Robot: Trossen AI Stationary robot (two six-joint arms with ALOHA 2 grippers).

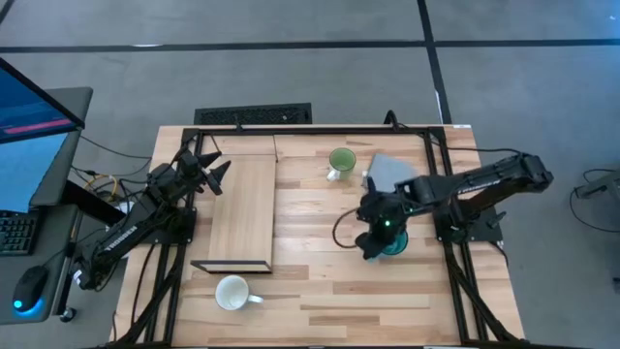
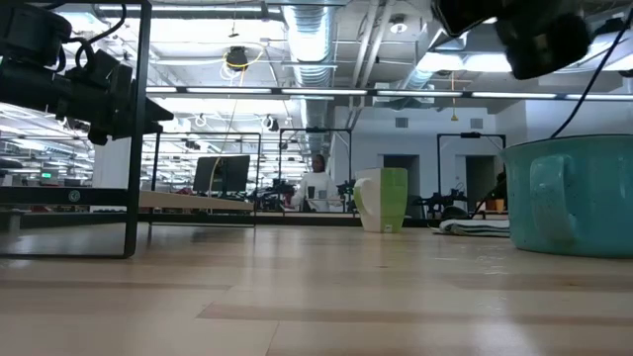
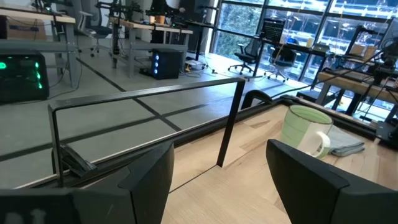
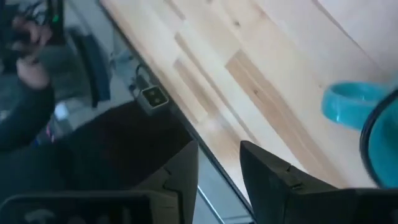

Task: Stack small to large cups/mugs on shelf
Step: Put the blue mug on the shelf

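While over teal mug (image 1: pixel 394 244), right claw (image 1: pixel 373 247) open.

view: right wrist | tool (image 4: pixel 217 168) fingers apart | teal mug (image 4: pixel 373 124) on tabletop (image 4: pixel 249 56)

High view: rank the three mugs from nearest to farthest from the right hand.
1. Teal mug, right beside the right hand.
2. Green mug, at the table's far side.
3. White mug, near-left, off the shelf's end.
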